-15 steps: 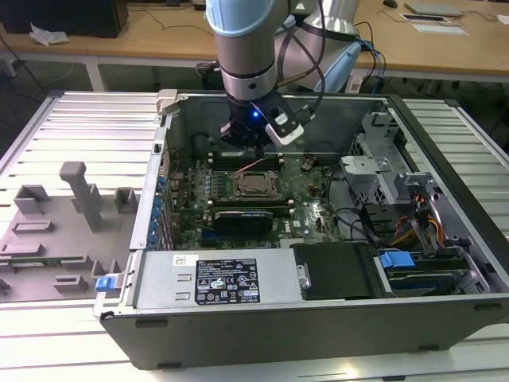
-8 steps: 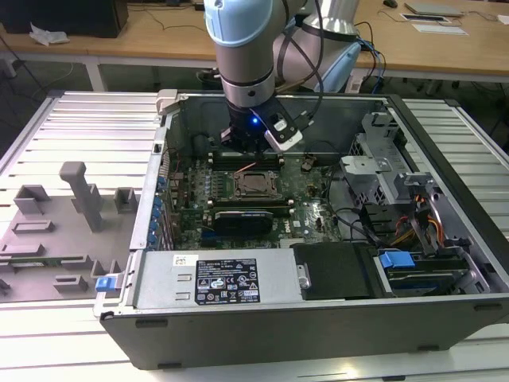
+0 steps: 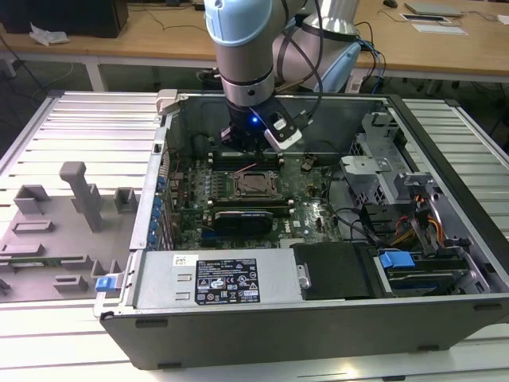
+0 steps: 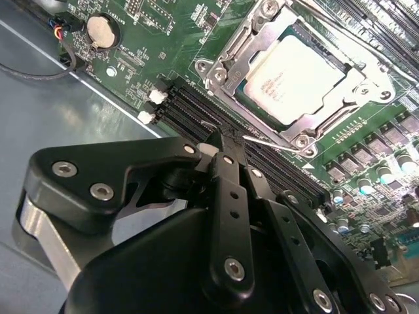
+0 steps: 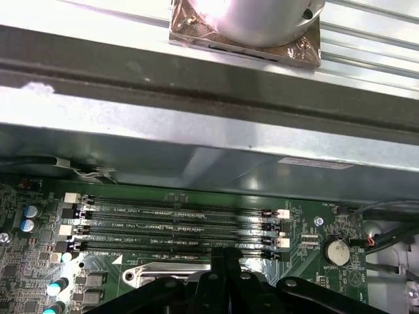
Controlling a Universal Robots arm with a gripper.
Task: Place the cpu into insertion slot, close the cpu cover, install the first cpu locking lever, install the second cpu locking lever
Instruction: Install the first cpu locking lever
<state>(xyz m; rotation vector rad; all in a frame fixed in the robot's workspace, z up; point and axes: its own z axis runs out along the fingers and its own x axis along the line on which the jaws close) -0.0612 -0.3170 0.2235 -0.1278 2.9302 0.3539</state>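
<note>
Cpu (image 4: 294,78) just beside the closed pincer (image 4: 219,140), apart.

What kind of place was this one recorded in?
Probably a robotics lab or workshop: an open computer case sits on a slatted metal table beneath a robot arm, with wooden desks behind and grey fixture blocks beside it.

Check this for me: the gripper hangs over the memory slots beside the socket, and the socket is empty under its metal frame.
Not empty: the second wrist view shows the chip seated in the socket, visible through the window of the metal frame. The gripper does hang over the memory slots.
</note>
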